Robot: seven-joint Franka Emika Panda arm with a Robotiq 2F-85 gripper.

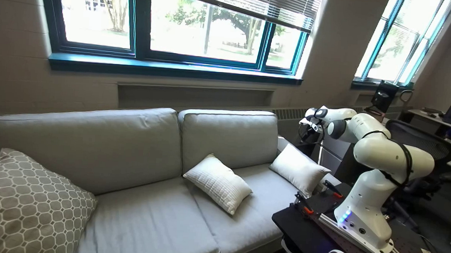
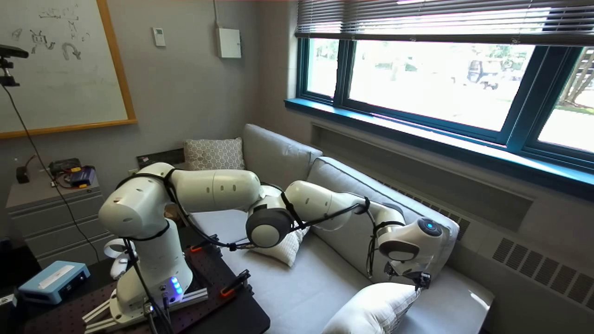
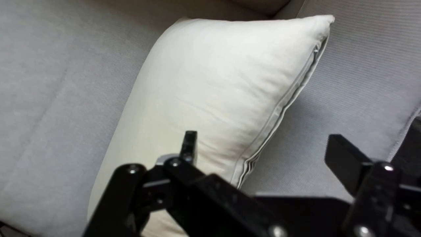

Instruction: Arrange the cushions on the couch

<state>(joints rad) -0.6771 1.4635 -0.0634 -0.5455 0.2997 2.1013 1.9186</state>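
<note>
The grey couch [image 1: 147, 219] also shows in an exterior view [image 2: 320, 273]. One small white cushion [image 1: 218, 183] lies tilted across the seat's middle, partly hidden by the arm in an exterior view [image 2: 284, 247]. Another white cushion [image 1: 296, 167] rests at the armrest end, also seen in an exterior view [image 2: 371, 310] and the wrist view [image 3: 223, 82]. My gripper [image 3: 262, 140] is open and empty. In the wrist view, one finger is over this cushion and the other is over the grey seat past its seam. Whether a finger touches the cushion I cannot tell.
A larger lattice-pattern pillow [image 1: 32, 205] sits at the couch's far end, also in an exterior view [image 2: 213, 154]. Two back cushions [image 1: 228, 138] line the rear. The black robot table [image 1: 301, 227] with orange-black clamps [image 1: 303, 202] stands at the couch's front. The window wall is behind.
</note>
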